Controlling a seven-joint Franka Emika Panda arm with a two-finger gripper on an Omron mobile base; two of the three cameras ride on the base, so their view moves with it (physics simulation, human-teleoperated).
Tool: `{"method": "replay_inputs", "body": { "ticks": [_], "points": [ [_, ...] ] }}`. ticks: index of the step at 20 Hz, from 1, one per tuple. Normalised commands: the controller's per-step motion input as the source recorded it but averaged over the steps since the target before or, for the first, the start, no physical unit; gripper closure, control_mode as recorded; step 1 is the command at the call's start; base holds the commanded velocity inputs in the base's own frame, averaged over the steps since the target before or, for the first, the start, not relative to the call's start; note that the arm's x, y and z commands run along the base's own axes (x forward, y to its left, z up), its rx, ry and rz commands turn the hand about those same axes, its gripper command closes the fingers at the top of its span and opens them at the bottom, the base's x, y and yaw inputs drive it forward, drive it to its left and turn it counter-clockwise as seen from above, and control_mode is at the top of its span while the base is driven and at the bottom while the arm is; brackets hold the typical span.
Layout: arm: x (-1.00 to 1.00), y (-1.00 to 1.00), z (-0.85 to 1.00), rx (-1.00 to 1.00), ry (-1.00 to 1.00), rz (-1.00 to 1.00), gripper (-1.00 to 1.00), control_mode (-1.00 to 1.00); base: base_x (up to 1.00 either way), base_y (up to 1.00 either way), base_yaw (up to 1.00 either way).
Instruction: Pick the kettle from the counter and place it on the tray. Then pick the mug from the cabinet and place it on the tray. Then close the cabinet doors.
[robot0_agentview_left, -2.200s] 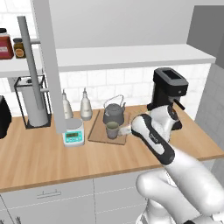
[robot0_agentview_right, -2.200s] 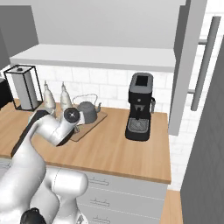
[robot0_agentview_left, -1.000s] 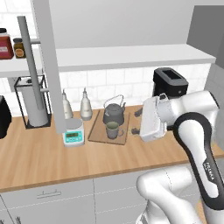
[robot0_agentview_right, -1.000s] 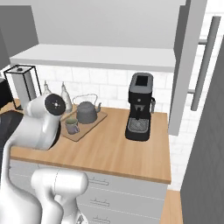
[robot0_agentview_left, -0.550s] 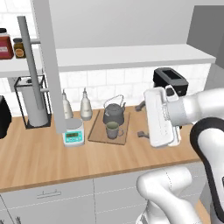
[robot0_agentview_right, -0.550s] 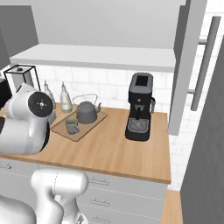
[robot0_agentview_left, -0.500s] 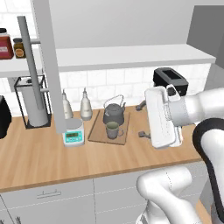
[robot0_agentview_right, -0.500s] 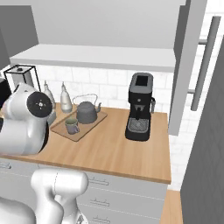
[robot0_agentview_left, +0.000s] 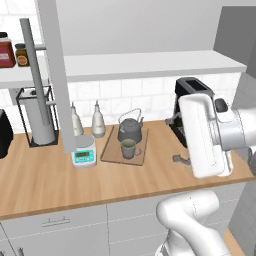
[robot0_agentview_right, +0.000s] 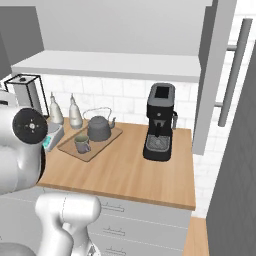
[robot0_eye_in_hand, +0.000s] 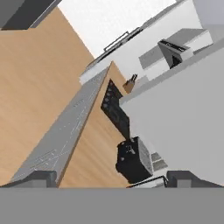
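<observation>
Where the wood-grain counter (robot0_agentview_left: 45, 182) meets the tiled wall, a flat rectangular wooden tray (robot0_agentview_left: 111, 151) carries both the squat dark grey kettle (robot0_agentview_left: 130, 131), with its thin arched wire handle, and the small grey-green mug (robot0_agentview_left: 129, 148) just in front of it. A black coffee machine (robot0_agentview_right: 160, 122) stands to the right, seen whole from the right base camera. One open cabinet door (robot0_agentview_right: 216, 75) with a vertical bar handle shows there too. The gripper (robot0_eye_in_hand: 109, 178) has its dark fingertips (robot0_eye_in_hand: 37, 178) set well apart, holding nothing.
</observation>
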Motion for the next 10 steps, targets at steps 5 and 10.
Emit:
{"method": "replay_inputs", "body": {
  "ticks": [5, 10],
  "points": [
    [-0.5, 0.18, 0.25, -0.01, -0.27, 0.08, -1.0, -1.0, 0.0, 0.0, 0.0],
    [-0.55, 0.23, 0.24, -0.05, -0.28, 0.04, -1.0, -1.0, 0.0, 0.0, 0.0]
  ]
}}
